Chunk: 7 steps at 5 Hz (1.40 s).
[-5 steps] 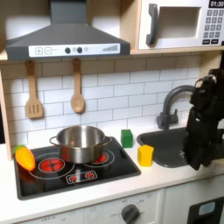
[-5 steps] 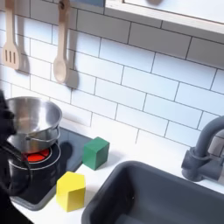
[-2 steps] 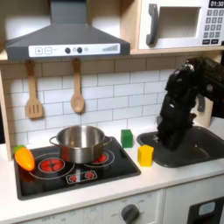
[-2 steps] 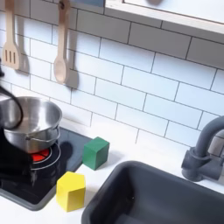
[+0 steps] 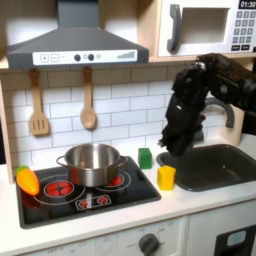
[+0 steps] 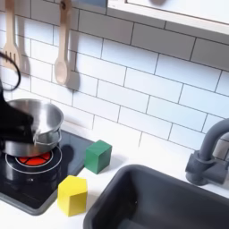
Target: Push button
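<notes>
**A:** White tile backs a toy kitchen; take the cooktop (image 5: 85, 195) as the landmark. What sits around it, from the first exterior view's left?

**B:** An orange vegetable toy (image 5: 28, 181) lies on its left end, and a steel pot (image 5: 91, 163) stands on the burners. Above, the range hood (image 5: 75, 47) carries a row of small buttons (image 5: 82, 58) on its front panel. Just off the cooktop's right edge stand a green block (image 5: 145, 157) and a yellow block (image 5: 166, 177), then the sink (image 5: 218, 166) and, higher up, a microwave (image 5: 203, 28).

**A:** And the arm?

**B:** The gripper (image 5: 167, 148) hangs above the blocks, right of the cooktop. It's a dark blur in both exterior views, so I cannot tell how far its jaws stand apart; nothing appears to be in them.

**A:** Which step, then?

**B:** Approach, I'd judge. No button is touched yet. If the hood's row is the target, the next move calls for rising up and leftward, then a short press.

**A:** Room for that?

**B:** Open air over the pot. The hanging spoon (image 5: 88, 112) and the hood's lower edge are what to skirt.
</notes>
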Available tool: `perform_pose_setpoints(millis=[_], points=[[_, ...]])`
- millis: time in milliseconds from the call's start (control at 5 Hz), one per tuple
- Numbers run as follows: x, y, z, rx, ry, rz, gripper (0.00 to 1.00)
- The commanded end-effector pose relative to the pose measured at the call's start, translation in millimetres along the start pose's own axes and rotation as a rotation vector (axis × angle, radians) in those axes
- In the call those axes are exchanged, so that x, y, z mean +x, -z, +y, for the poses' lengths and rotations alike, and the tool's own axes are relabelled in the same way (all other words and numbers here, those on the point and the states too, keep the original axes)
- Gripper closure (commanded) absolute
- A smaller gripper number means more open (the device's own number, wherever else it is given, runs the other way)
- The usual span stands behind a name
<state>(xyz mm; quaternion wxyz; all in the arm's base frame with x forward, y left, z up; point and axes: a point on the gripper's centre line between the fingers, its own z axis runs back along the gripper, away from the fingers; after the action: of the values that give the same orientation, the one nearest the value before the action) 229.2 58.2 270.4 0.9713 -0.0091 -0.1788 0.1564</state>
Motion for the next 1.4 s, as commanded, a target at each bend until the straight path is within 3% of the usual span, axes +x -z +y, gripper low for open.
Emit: perform_pose_setpoints(millis=[0,400,1000,1200], points=[[45,-6.2,7.3,-0.005,-0.040,-0.088,1.00],[84,-7.4,12.7,0.005,-0.034,-0.173,1.00],[118,-22.8,19.5,-0.006,0.001,-0.338,1.00],[128,-31.6,19.2,0.005,0.019,-0.403,1.00]])
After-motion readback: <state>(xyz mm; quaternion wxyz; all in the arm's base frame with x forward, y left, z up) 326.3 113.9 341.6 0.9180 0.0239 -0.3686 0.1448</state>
